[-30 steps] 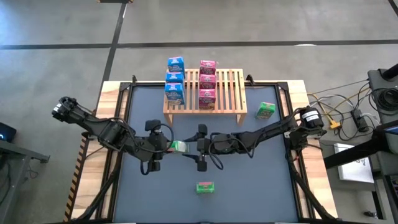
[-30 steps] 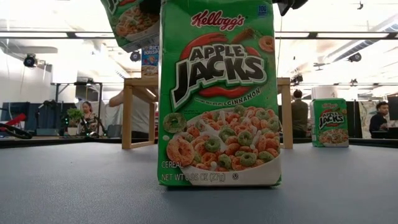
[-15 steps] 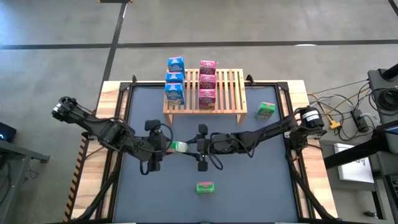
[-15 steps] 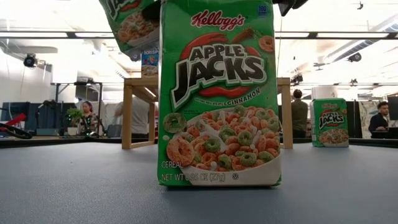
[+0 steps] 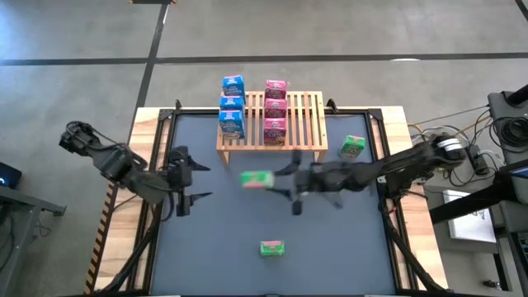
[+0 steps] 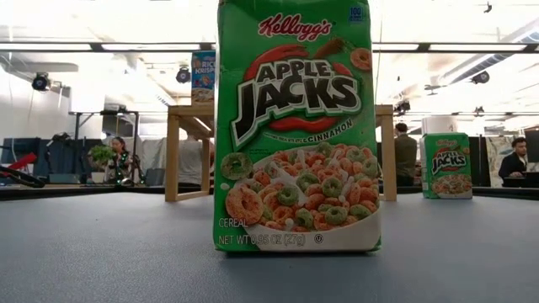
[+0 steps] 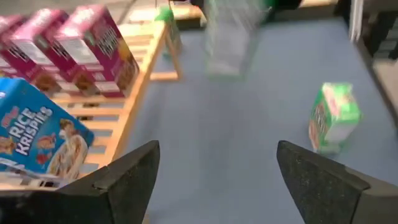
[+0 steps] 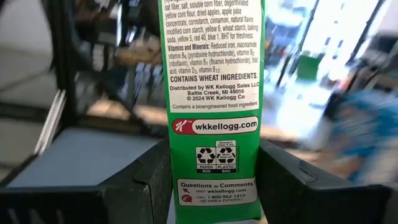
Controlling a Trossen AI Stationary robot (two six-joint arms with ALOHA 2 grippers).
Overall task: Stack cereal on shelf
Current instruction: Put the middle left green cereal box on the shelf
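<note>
Green box [image 6: 296, 126] reads "Kellogg's Apple Jacks."

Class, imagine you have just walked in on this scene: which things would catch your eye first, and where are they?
A green cereal box hangs above the table's middle, pinched in the right claw. Behind it, the wooden shelf carries a row of three blue boxes and a row of three pink boxes. In the low view, another green box stands upright close up, filling the picture.

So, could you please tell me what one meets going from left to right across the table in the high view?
Left gripper → column of blue boxes → green box held by the right gripper → green box standing beside the shelf.
</note>
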